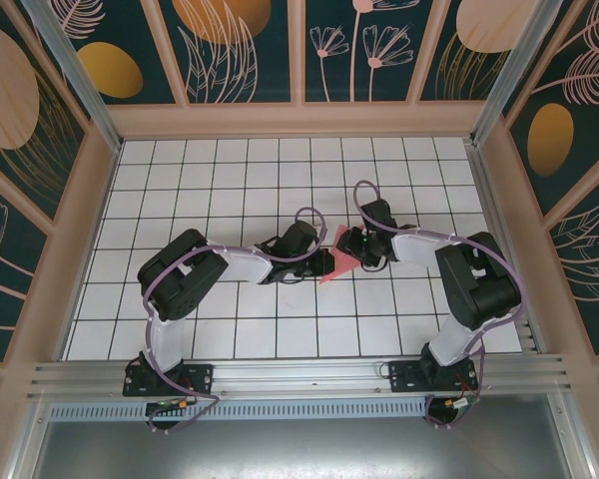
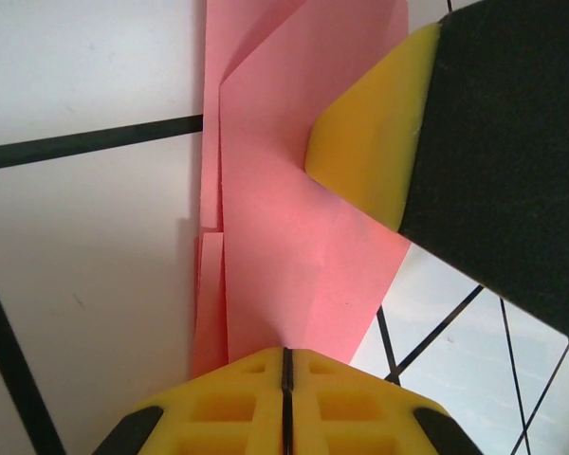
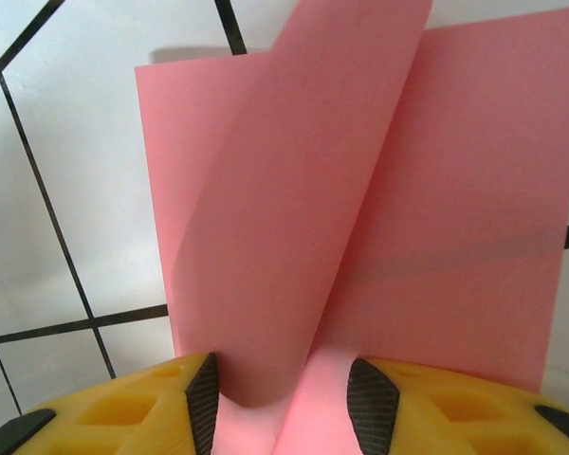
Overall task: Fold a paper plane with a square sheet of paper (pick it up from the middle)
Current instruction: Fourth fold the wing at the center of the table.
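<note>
Square sheet of paper (image 1: pixel 335 264): thin pink, partly folded, lengthwise between left gripper (image 2: pixel 284 362), pinching it, and half-open right gripper (image 3: pixel 280 384).

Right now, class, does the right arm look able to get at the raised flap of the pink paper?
Probably yes: the raised flap stands between the parted fingers of the right gripper, with nothing in between; the left gripper pinches the pink paper at its other end.

Both arms bent at the elbow, forearms reaching inward, meeting at centre; left gripper (image 1: pixel 322 262) low, jaws pressed together; right gripper (image 1: pixel 352 243) facing left, jaws parted.
</note>
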Motion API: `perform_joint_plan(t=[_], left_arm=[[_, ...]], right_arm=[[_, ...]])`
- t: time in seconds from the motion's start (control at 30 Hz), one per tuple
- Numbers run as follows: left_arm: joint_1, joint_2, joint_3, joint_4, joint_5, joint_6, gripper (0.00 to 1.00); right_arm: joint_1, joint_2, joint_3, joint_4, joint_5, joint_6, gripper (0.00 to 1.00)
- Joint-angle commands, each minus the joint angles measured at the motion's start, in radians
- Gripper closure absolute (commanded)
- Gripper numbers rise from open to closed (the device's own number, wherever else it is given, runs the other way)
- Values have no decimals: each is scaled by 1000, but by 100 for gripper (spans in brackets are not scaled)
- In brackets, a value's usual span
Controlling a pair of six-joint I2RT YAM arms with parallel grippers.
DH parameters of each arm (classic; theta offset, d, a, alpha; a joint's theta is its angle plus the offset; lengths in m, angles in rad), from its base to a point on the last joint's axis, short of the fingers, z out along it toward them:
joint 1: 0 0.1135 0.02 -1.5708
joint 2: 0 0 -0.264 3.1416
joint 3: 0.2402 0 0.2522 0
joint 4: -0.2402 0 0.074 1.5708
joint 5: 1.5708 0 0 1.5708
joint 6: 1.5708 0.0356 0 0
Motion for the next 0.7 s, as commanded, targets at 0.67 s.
perform_joint_plan(t=[0.67], left_arm=[[-7, -98, -51, 70, 53, -4, 84]], right_arm=[[12, 192, -70, -148, 139, 19, 46]])
